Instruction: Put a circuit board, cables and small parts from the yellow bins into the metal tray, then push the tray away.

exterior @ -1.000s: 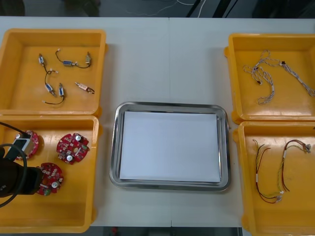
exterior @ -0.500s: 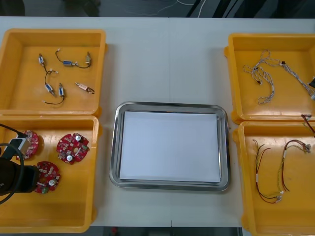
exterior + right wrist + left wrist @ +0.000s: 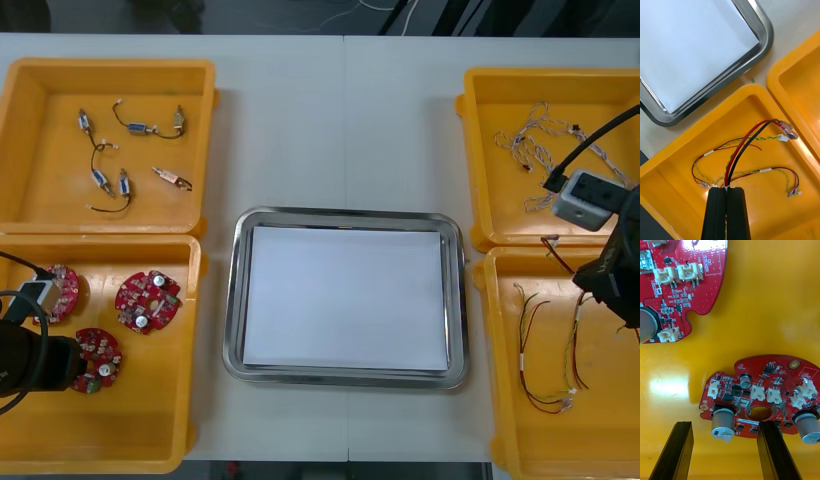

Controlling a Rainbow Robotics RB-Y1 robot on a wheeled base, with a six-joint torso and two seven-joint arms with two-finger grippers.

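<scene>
R arm, out of the front view 1 s ago and barely at its edge 0.5 s ago, now reaches in over the right-side yellow bins (image 3: 600,440). The right gripper (image 3: 727,190), fingers pinched, holds a red and black cable (image 3: 748,144) w/ its connector end raised over the rim btwn them. The left gripper (image 3: 724,425) sits slightly further back from the nearest circuit board (image 3: 97,360).

Four yellow bins (image 3: 110,66), one metal tray (image 3: 350,213) — three round red circuit boards (image 3: 147,301)
</scene>
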